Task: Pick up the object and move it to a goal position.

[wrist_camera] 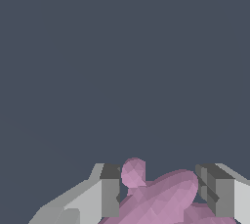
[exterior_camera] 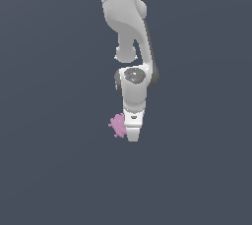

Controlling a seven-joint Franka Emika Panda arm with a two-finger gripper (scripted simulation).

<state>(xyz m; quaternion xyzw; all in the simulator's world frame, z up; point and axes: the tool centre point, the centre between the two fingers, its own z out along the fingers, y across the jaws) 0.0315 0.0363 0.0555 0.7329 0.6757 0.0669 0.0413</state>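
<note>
Arm (exterior_camera: 129,27) is reaching down from the far side of the exterior view over a plain dark grey floor (exterior_camera: 49,170). Gripper (exterior_camera: 133,138) is pointing downward, sitting just to the exterior view's right of the pink lump (exterior_camera: 118,125), which is showing partly beside the white fingers. In the wrist view, the gripper (wrist_camera: 163,193) is standing spread, with the lump (wrist_camera: 161,198) lying between its two fingers (wrist_camera: 110,191) and one rounded nub sticking up near one of them. Whether the pads are touching the lump cannot be told; a narrow gap is showing on one side.
</note>
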